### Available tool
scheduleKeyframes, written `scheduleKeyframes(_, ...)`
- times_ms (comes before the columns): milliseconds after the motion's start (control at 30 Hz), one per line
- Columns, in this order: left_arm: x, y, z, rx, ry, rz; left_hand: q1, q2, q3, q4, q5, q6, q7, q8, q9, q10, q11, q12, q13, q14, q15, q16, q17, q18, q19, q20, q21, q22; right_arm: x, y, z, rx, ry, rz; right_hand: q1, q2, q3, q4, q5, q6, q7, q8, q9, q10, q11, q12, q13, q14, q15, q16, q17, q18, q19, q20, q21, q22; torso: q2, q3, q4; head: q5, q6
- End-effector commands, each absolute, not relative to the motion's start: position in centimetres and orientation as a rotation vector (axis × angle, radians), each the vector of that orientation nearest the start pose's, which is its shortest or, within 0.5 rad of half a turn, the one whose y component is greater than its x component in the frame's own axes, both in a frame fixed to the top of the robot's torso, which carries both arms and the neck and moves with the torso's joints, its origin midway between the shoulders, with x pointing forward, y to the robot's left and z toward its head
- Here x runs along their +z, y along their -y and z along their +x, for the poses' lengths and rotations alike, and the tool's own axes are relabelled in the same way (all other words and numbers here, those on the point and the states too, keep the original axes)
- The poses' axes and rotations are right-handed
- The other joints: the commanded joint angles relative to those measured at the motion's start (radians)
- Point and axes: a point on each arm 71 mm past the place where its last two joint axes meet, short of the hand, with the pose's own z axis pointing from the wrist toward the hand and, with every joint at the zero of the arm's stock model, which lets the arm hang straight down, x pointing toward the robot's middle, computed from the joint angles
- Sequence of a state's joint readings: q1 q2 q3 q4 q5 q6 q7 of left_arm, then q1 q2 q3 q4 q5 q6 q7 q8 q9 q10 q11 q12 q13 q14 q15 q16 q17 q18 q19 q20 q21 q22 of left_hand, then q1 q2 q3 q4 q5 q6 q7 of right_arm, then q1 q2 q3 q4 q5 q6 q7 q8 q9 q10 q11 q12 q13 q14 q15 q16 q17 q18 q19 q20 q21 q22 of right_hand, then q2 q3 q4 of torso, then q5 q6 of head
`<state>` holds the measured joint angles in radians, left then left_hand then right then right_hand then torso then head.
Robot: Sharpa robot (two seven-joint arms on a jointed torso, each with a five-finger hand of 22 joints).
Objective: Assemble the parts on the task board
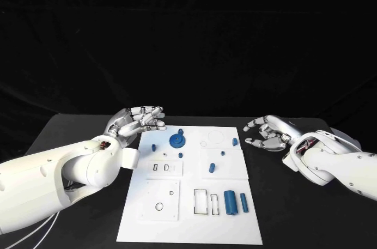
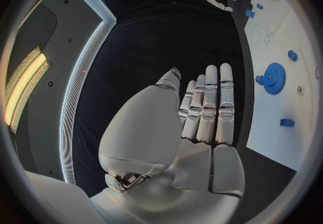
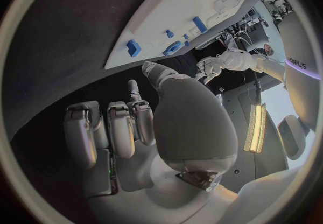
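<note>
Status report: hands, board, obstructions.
Left hand open, beside the board's far left corner. Right hand open, off its right edge. Board untouched, gear lying on it. Nothing in the way.

The task board [image 1: 191, 216] lies between the left robot hand [image 1: 141, 120] and right robot hand [image 1: 267, 133].

A black table [image 1: 71, 134] lies under everything, against a dark backdrop [image 1: 188, 42].
</note>
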<state>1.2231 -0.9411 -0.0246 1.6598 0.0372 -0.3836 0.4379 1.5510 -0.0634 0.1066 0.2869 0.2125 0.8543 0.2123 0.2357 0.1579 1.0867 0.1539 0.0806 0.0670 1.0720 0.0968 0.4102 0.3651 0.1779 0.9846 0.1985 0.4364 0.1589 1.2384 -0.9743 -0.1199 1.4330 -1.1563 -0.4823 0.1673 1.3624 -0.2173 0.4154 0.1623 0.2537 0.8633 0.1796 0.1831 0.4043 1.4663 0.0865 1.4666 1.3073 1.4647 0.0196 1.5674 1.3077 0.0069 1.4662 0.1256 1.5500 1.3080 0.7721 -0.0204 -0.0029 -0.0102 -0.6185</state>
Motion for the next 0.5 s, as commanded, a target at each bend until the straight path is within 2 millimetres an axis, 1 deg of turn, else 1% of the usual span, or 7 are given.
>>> scheduleKeyframes(33, -14.9, -22.0, 47.0, -1.593, -1.322, -1.112, 0.012, 0.000, 0.006, -0.001, -0.001, 0.004, 0.001, -0.002, 0.000, 0.005, 0.000, -0.003, 0.001, -0.008, -0.001, -0.004, 0.001, 0.004, -0.006, -0.002, 0.003, -0.001, -19.1, 29.0, 49.2, 0.754, -1.559, 0.071, 0.009, -0.005, 0.001, -0.006, -0.006, -0.011, 0.001, -0.007, -0.002, -0.003, 0.009, -0.004, 0.145, 0.103, 0.004, 0.000, 0.250, 0.003, 0.078, 0.003, -0.007, 0.236, 0.003, 0.0062, -0.0001, 0.002, -0.001)
scheduleKeyframes(100, -14.9, -22.0, 47.0, -1.592, -1.322, -1.113, 0.012, 0.000, 0.006, -0.001, -0.001, 0.004, 0.001, -0.002, 0.000, 0.005, 0.000, -0.003, 0.001, -0.008, -0.001, -0.004, 0.001, 0.004, -0.006, -0.002, 0.003, -0.001, -19.4, 28.9, 49.4, 0.748, -1.565, 0.074, 0.009, -0.005, 0.001, -0.007, -0.006, -0.013, 0.002, -0.008, -0.002, -0.004, 0.010, -0.006, 0.143, 0.103, 0.004, 0.000, 0.250, 0.003, 0.078, 0.003, -0.007, 0.236, 0.004, 0.0075, 0.0001, 0.003, 0.000)
scheduleKeyframes(133, -14.9, -22.0, 47.1, -1.593, -1.322, -1.113, 0.012, 0.000, 0.006, -0.001, -0.001, 0.004, 0.001, -0.002, 0.000, 0.005, 0.000, -0.003, 0.001, -0.008, -0.001, -0.004, 0.001, 0.004, -0.006, -0.002, 0.003, -0.001, -19.7, 28.8, 49.6, 0.742, -1.570, 0.076, 0.010, -0.004, 0.002, -0.008, -0.006, -0.017, 0.004, -0.011, -0.002, -0.004, 0.011, -0.005, 0.144, 0.103, 0.006, 0.000, 0.251, 0.003, 0.077, 0.004, -0.007, 0.235, 0.006, 0.0090, 0.0010, 0.002, -0.001)
scheduleKeyframes(200, -14.9, -22.0, 47.1, -1.593, -1.323, -1.113, 0.012, 0.000, 0.006, -0.001, -0.001, 0.004, 0.001, -0.002, 0.000, 0.005, 0.000, -0.003, 0.001, -0.008, -0.001, -0.004, 0.001, 0.004, -0.006, -0.002, 0.003, -0.001, -19.9, 28.7, 49.8, 0.736, -1.575, 0.079, 0.011, -0.004, 0.002, -0.008, -0.006, -0.019, 0.004, -0.013, -0.002, -0.004, 0.012, -0.005, 0.144, 0.103, 0.006, 0.001, 0.252, 0.003, 0.078, 0.005, -0.007, 0.236, 0.008, 0.0101, 0.0023, 0.000, -0.001)
scheduleKeyframes(367, -14.9, -22.0, 47.1, -1.593, -1.323, -1.112, 0.012, 0.000, 0.006, -0.001, -0.001, 0.004, 0.001, -0.002, 0.000, 0.005, 0.000, -0.003, 0.001, -0.008, -0.001, -0.004, 0.001, 0.004, -0.006, -0.002, 0.003, -0.001, -20.4, 28.3, 50.3, 0.728, -1.583, 0.082, 0.011, -0.003, 0.003, -0.008, -0.006, -0.022, 0.005, -0.015, -0.003, -0.003, 0.012, -0.004, 0.145, 0.104, 0.007, 0.001, 0.254, 0.002, 0.078, 0.006, -0.006, 0.236, 0.010, 0.0113, 0.0044, 0.000, -0.003)
scheduleKeyframes(467, -14.9, -22.0, 47.1, -1.593, -1.324, -1.112, 0.012, 0.000, 0.006, -0.001, -0.001, 0.004, 0.001, -0.002, 0.000, 0.005, 0.000, -0.003, 0.001, -0.008, -0.001, -0.004, 0.001, 0.004, -0.006, -0.002, 0.003, -0.001, -20.6, 27.9, 50.5, 0.725, -1.589, 0.081, 0.011, -0.003, 0.003, -0.008, -0.006, -0.022, 0.005, -0.015, -0.003, -0.003, 0.012, -0.004, 0.145, 0.104, 0.007, 0.001, 0.254, 0.002, 0.078, 0.006, -0.006, 0.236, 0.010, 0.0115, 0.0048, 0.003, -0.005)
scheduleKeyframes(500, -14.9, -22.0, 47.1, -1.593, -1.324, -1.112, 0.012, 0.000, 0.006, -0.001, -0.001, 0.004, 0.001, -0.002, 0.000, 0.005, 0.000, -0.003, 0.001, -0.008, -0.001, -0.004, 0.001, 0.004, -0.006, -0.002, 0.003, -0.001, -20.7, 27.8, 50.6, 0.724, -1.591, 0.081, 0.011, 0.000, 0.004, -0.007, -0.005, -0.023, 0.006, -0.016, -0.003, -0.003, 0.013, -0.004, 0.145, 0.104, 0.008, 0.001, 0.255, 0.002, 0.079, 0.006, -0.006, 0.237, 0.009, 0.0110, 0.0046, 0.003, -0.006)
